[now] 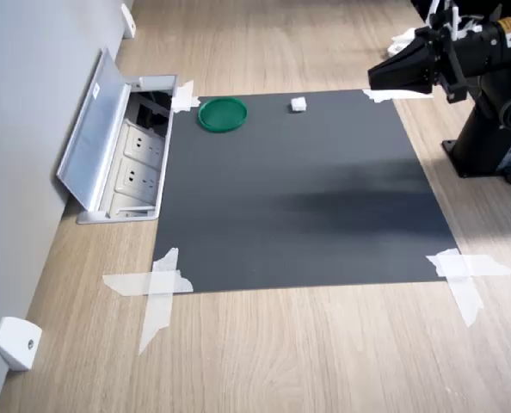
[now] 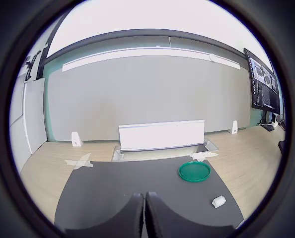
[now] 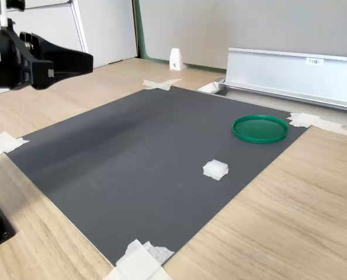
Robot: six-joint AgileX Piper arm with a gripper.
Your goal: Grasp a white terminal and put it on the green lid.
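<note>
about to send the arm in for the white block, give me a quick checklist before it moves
1. Small white cubic plastic terminal lies free on the dark grey mat, nothing touching it: ok.
2. Round dark green plastic lid is empty and flat on the mat: ok.
3. Terminal and lid are apart, with bare mat between them: ok.
4. Claw is empty: ok.
5. Claw is open enough for the terminal: not ok; in the wrist view the fingers meet.
6. Claw is over the terminal: not ok; in the first exterior view it hangs off to the terminal's right, above the mat's corner.
</note>
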